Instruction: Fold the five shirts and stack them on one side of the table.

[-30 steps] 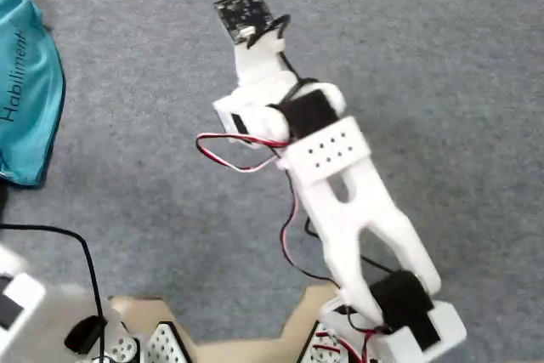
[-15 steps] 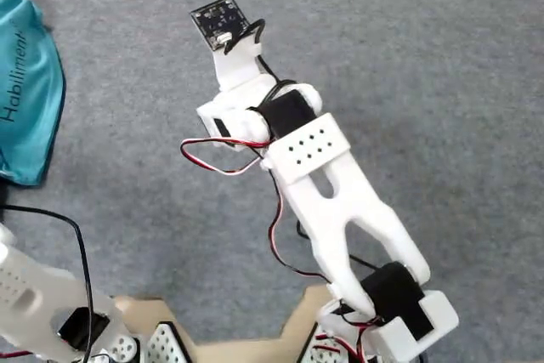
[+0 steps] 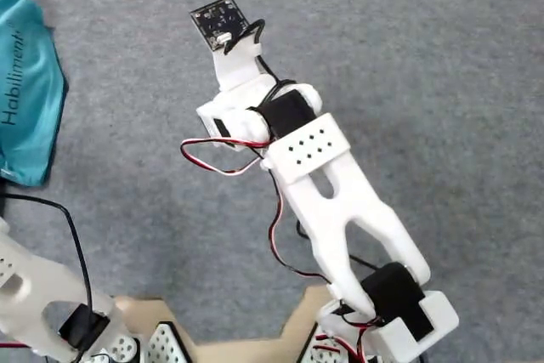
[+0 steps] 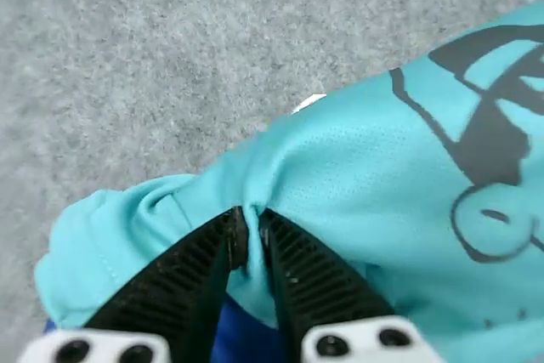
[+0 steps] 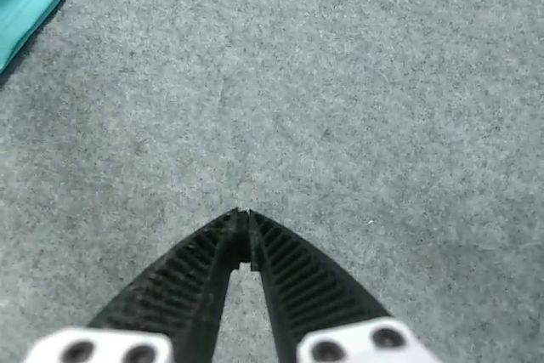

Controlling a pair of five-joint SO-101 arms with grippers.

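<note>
One fold of the teal shirt [image 4: 357, 176] is pinched by the left gripper [image 4: 248, 225]; blue fabric [image 4: 245, 333], possibly another shirt, is seen beneath. The right gripper [image 5: 244, 229] is closed, empty, above the grey table cover [image 5: 399, 82].

A robotics test bench seen from above: a table [image 3: 442, 82] covered edge to edge in grey felt, with a white plastic arm [image 3: 340, 210] at centre frame trailing loose red wires [image 3: 217, 167] and carrying a bare circuit board [image 3: 219, 19]. A tan cut board [image 3: 242, 353] at the lower edge and a black cable [image 3: 75, 244] at lower left point to a lab or workshop.
</note>
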